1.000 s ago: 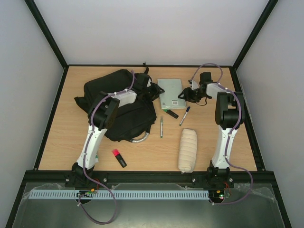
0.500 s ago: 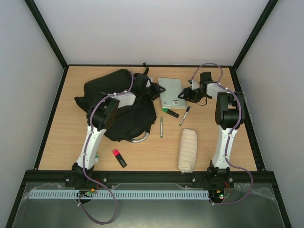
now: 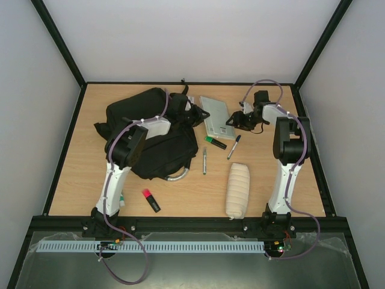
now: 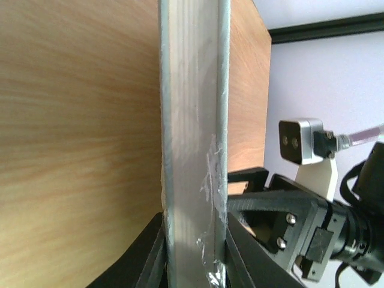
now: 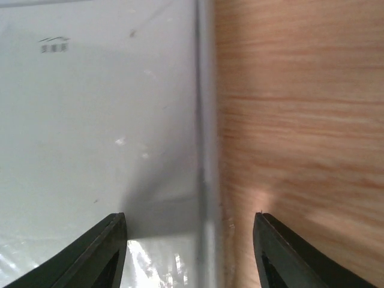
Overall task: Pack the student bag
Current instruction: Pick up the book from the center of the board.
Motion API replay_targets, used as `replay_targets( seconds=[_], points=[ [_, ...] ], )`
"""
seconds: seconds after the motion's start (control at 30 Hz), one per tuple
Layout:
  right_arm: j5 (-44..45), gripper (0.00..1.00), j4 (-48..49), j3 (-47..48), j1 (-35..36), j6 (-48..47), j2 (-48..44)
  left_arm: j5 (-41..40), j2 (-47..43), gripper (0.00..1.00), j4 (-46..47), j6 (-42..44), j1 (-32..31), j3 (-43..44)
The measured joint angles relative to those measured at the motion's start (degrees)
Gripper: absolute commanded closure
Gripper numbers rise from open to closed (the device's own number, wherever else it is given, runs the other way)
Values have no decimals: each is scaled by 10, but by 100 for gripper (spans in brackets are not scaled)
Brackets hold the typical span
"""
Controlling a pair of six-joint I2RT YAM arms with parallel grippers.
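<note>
Gripping a thin, pale grey rectangular notebook (image 3: 215,115) by its left edge, the left gripper (image 4: 193,264) appears to tip it up from the wooden tabletop (image 3: 78,174) — probably because a flat cover is hard to pinch lying down and must be raised before it can go sideways into the bag. Its jaws are about half open, pinching the notebook's edge. The right gripper (image 5: 189,252) straddles the opposite edge with jaws spread wide; neither finger seems to touch the cover, so it holds nothing. The student bag (image 3: 135,108) — a large black soft fabric backpack — lies just left of the notebook, partly under the left arm.
</note>
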Motion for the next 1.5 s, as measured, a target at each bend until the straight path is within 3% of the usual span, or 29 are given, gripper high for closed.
replay_targets(
  seconds=[0.27, 0.57, 0.83, 1.0, 1.23, 1.5],
  points=[
    [14, 34, -60, 0, -21, -9, -74, 6, -120, 98, -28, 35, -5, -77],
    [2, 26, -78, -39, -37, -31, -327, 31, -327, 98, -29, 87, 2, -148],
    [-77, 15, -87, -169, -35, -32, -496, 57, -501, 98, -34, 147, 17, -279],
    [-161, 14, -82, -254, -35, -43, -593, 75, -574, 98, 20, 154, 19, -382],
    [-279, 14, -69, -300, -32, -38, -579, 77, -627, 97, 130, 116, 19, -494],
    [-302, 14, -19, -294, 34, 11, -551, 55, -631, 97, 232, 56, 18, -509]
  ],
)
